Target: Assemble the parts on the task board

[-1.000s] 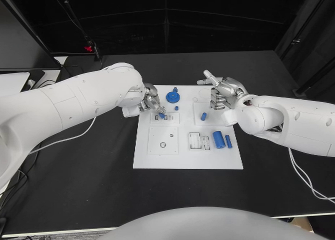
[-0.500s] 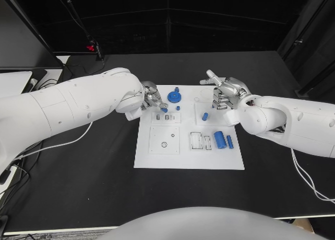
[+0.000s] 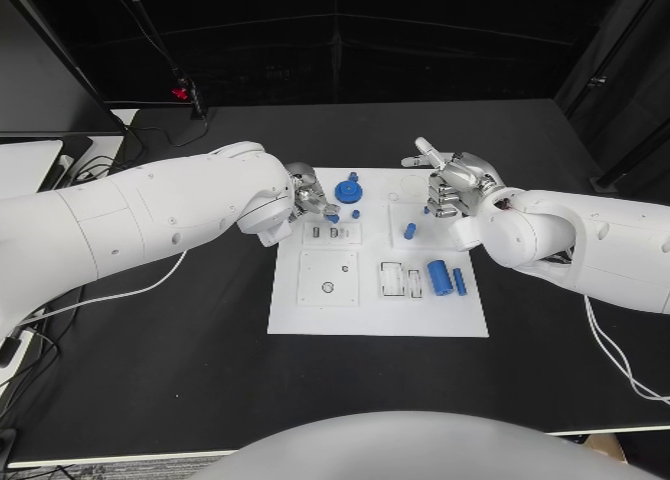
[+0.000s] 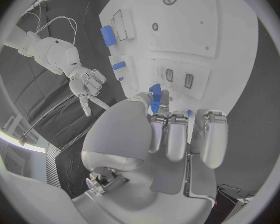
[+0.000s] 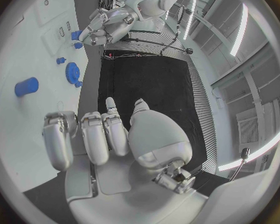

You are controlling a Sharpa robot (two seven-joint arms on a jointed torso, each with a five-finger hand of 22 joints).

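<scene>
Small blue part (image 4: 155,91) in left hand (image 3: 309,200) fingers

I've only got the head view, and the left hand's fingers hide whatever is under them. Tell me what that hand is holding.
Observer: In the left wrist view, the left hand pinches a small blue part between thumb and a finger.
Operator: Give me its position on the board.
Observer: It sits over the task board, close to the two small slots. I cannot tell whether it touches the board.
Operator: Now check the right hand's palm side.
Observer: In the right wrist view, the right hand holds nothing.
</scene>
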